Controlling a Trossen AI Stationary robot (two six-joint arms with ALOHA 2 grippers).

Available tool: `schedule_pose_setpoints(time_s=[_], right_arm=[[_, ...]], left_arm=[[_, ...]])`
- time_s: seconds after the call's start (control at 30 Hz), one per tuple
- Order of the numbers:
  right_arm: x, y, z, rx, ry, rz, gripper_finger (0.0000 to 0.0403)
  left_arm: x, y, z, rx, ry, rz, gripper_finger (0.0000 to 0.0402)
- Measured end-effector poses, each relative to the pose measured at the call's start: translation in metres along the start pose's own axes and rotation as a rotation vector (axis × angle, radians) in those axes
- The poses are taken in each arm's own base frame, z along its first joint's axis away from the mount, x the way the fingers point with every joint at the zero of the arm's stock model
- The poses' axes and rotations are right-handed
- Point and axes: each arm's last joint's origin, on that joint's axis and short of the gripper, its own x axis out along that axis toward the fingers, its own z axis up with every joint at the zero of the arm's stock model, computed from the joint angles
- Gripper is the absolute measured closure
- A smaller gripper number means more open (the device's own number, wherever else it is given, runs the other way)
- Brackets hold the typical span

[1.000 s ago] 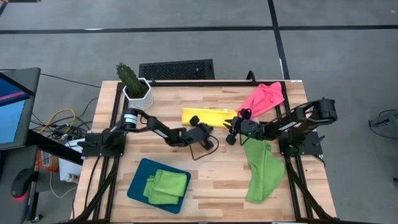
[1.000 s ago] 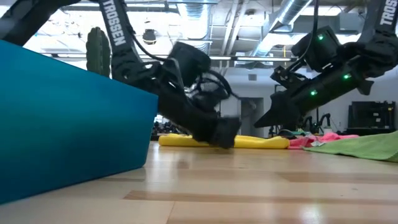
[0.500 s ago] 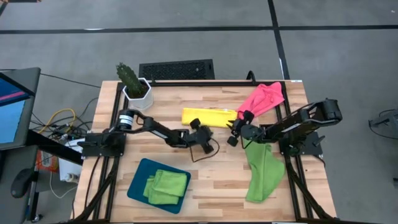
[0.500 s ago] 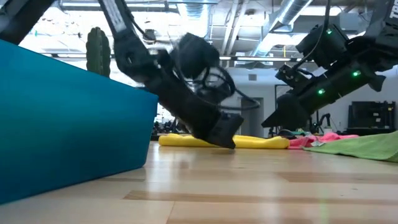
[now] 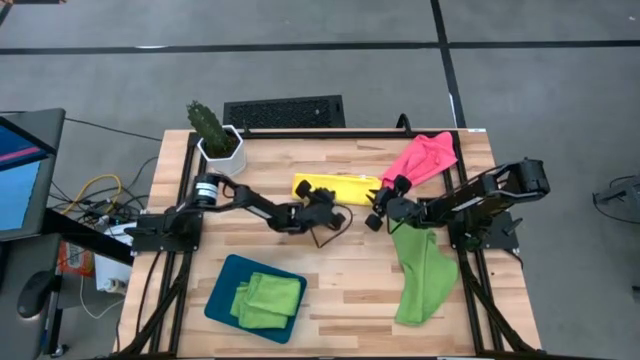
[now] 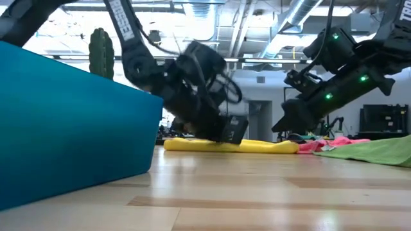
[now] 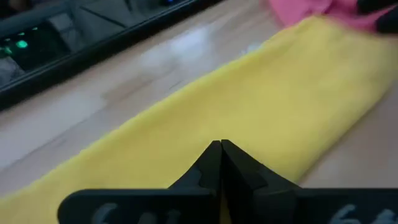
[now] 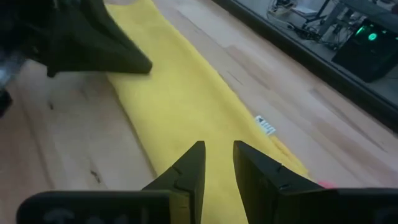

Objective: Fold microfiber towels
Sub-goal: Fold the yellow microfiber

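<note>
Both arms are matte black jointed tubes, with white TROSSEN lettering along one link and looped black cables. The right one glows with small green LEDs. The left has a silver ring at one joint.

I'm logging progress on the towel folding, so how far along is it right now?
Done: lime green towels lie folded in the teal tray. In hand: the yellow towel lies as a long strip, with the left gripper, fingers shut, at one end and the right gripper, fingers slightly open, at the other; neither grips it yet. Left: the pink towel and the loose green towel lie unfolded.
</note>
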Motion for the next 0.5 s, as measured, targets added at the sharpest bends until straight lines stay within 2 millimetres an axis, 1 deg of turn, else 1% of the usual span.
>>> schedule_pose_setpoints(time_s=[0.1, 0.23, 0.37, 0.5], right_arm=[[-0.001, 0.001, -0.002, 0.009, 0.020, 0.005, 0.0296], [-0.003, 0.004, -0.006, -0.003, 0.039, 0.024, 0.0296], [-0.008, 0.011, -0.006, -0.038, 0.031, 0.054, 0.0296], [-0.015, 0.020, -0.008, -0.110, 0.022, 0.100, 0.0296]], left_arm=[[0.005, 0.001, -0.009, -0.011, 0.029, 0.001, 0.0401], [0.006, 0.002, -0.011, -0.019, 0.065, -0.027, 0.0401], [0.001, -0.003, -0.014, 0.076, 0.077, -0.041, 0.0401], [-0.003, 0.000, -0.022, 0.168, 0.169, -0.026, 0.0401]])
